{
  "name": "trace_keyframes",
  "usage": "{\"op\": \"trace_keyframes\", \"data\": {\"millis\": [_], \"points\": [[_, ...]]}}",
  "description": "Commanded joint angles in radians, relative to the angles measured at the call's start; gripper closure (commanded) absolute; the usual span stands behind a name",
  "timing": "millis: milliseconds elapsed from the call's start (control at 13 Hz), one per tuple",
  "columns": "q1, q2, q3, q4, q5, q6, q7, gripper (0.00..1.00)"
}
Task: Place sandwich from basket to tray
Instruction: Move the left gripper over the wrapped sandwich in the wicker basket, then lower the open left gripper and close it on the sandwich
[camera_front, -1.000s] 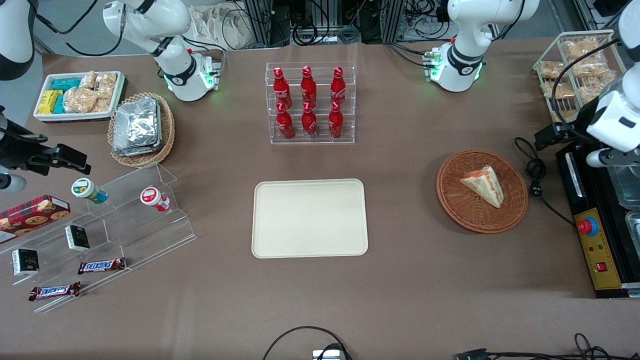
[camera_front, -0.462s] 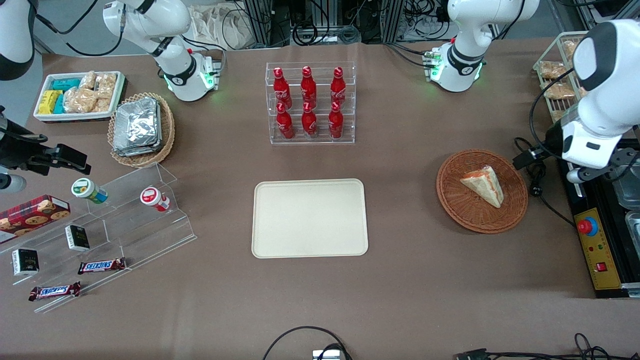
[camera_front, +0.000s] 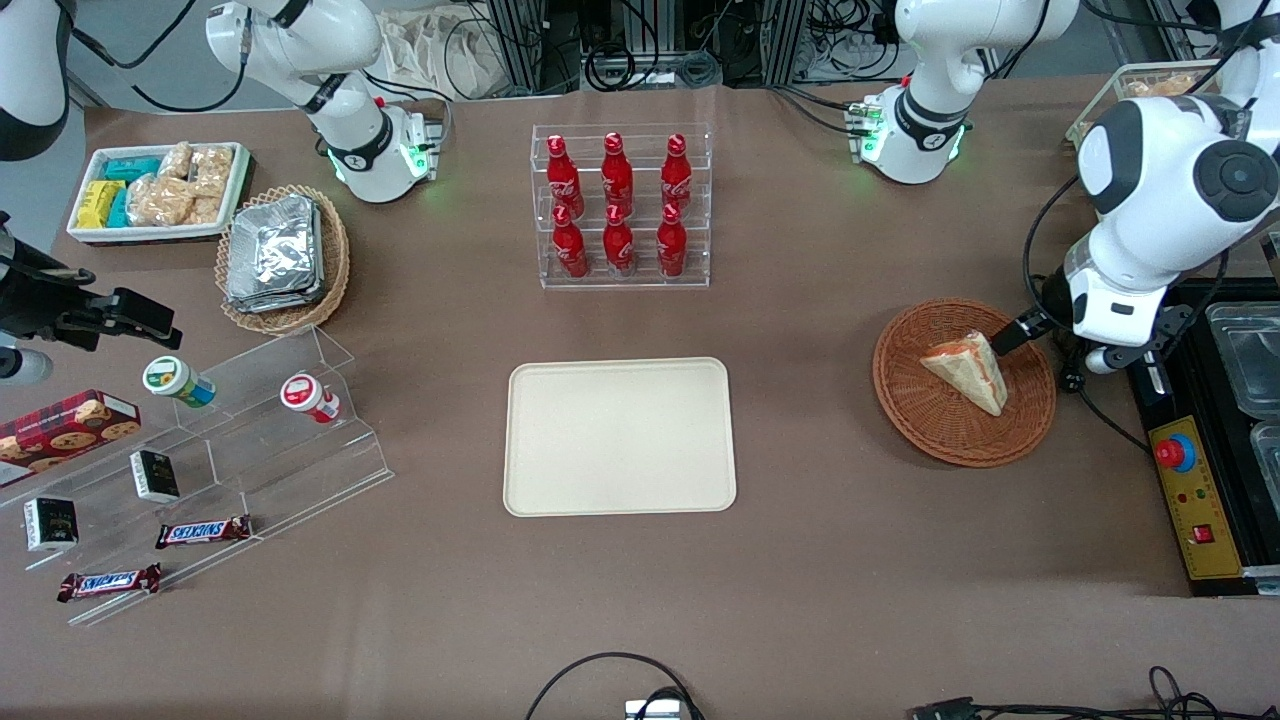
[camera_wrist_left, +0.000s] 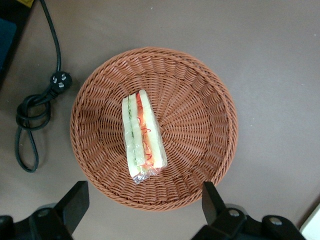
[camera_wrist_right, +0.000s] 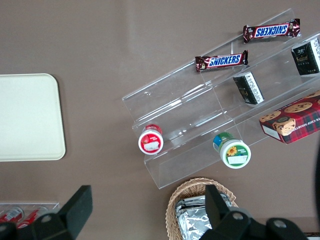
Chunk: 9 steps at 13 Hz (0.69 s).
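The sandwich (camera_front: 965, 372), a pale wedge with red and green filling at its edge, lies in the round reddish-brown wicker basket (camera_front: 930, 420). The wrist view looks straight down on the sandwich (camera_wrist_left: 143, 137) in the basket (camera_wrist_left: 200, 125). My left gripper (camera_front: 1040, 340) hovers above the basket's rim on the side toward the working arm's end of the table. Its fingers (camera_wrist_left: 75, 205) stand wide open with nothing between them, and the gripper (camera_wrist_left: 144, 202) is above the rim, clear of the sandwich. The cream tray (camera_front: 620, 437) lies flat at mid-table, toward the parked arm from the basket.
A coiled black cable with a plug (camera_front: 1070, 350) lies beside the basket under my arm. A black and yellow control box with a red button (camera_front: 1185, 470) sits at the table's end. A clear rack of red bottles (camera_front: 620, 205) stands farther from the camera than the tray.
My left arm has swung in from the table's end toward the basket, bringing the gripper over the basket's rim. The sandwich, basket and tray have not moved.
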Motion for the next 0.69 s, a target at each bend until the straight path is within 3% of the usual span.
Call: {"op": "trace_keyframes", "data": {"millis": [0,615], "points": [[-0.002,-0.012,0.001,-0.09,-0.011,0.118,-0.06,0.0],[0.001,0.109,0.011,-0.174,-0.054,0.33,-0.14,0.0]]}}
